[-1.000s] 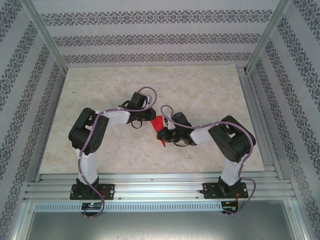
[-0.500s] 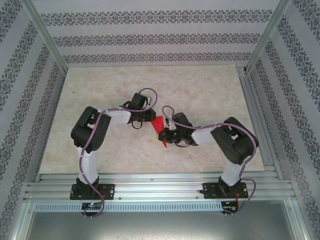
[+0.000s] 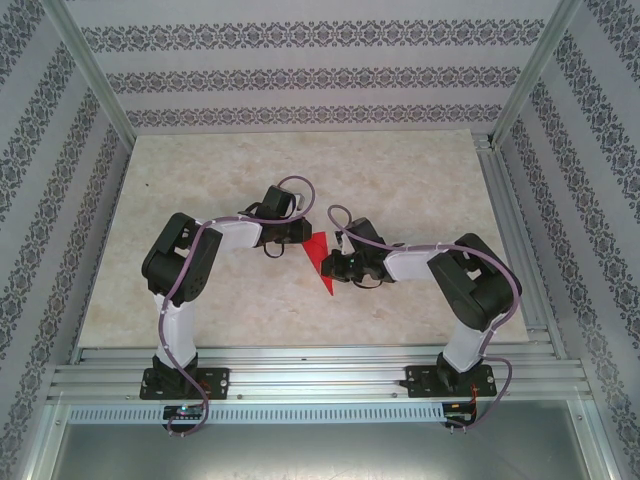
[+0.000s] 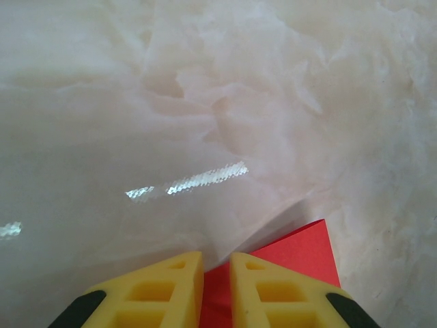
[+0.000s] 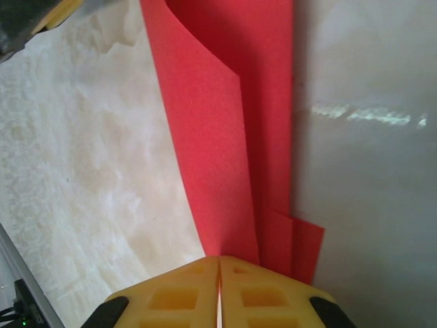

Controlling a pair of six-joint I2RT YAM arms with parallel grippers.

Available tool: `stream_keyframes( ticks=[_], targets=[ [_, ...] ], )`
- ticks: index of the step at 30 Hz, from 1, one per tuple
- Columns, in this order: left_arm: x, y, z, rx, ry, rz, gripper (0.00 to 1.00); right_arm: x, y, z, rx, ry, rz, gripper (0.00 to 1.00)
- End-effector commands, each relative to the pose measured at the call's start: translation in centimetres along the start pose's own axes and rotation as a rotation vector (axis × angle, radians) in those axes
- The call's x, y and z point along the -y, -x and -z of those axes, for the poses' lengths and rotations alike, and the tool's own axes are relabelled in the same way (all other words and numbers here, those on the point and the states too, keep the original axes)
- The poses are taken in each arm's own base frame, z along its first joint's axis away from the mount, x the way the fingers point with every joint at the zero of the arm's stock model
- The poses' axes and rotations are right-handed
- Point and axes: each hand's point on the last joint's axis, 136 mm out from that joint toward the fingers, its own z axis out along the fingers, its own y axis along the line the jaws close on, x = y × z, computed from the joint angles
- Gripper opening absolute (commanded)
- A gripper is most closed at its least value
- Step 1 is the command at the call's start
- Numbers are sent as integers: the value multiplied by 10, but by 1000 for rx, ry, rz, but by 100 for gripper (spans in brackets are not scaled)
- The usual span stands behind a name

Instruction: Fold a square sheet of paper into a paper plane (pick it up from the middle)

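The square sheet of paper [image 3: 320, 256] is bright red and folded in layers to a pointed shape, its tip towards the near edge. It lies between my two grippers, on the table. My left gripper [image 3: 303, 240] is at its far left side. In the left wrist view the yellow fingers [image 4: 171, 287] stand narrowly apart with the red paper [image 4: 300, 249] in the gap of the left gripper [image 4: 217, 258]. My right gripper [image 3: 336, 266] is at its right side. Its jaws [image 5: 220, 260] are shut to a hairline slit where the paper's [image 5: 218, 137] folded edge meets the tips.
The pale marbled table [image 3: 200, 180] has patterned walls on three sides. Metal posts stand at the back corners. An aluminium rail [image 3: 320, 365] carries both arm bases along the near edge. A rail runs along the table's right side [image 3: 515, 230].
My right gripper has drawn slightly to the right, and more of the paper's pointed tip shows below it. The left arm's elbow has shifted a little; its gripper stays at the paper.
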Motion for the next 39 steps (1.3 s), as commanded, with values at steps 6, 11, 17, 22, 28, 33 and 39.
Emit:
stream_keyframes(
  ticks=[6, 11, 17, 22, 28, 33, 39],
  targets=[
    [-12, -14, -5, -54, 23, 7, 21, -11, 18, -4, 32, 52, -7, 12],
    [2, -3, 5, -31, -17, -1, 22, 13, 8, -12, 8, -6, -52, 11],
    [36, 20, 36, 54, -124, -31, 26, 42, -13, -18, -36, -75, -95, 8],
    [50, 3, 44, 50, -194, -37, 28, 51, -20, -19, -49, -99, -106, 8],
    [46, -32, 26, -32, -185, -42, 25, 53, -21, -18, -55, -112, -105, 7],
    [32, -37, 15, -53, -118, -30, 24, 57, -24, -19, -64, -125, -105, 8],
    [18, -33, 7, -49, -43, -26, 23, 63, -31, -21, -80, -134, -114, 8]
  ],
)
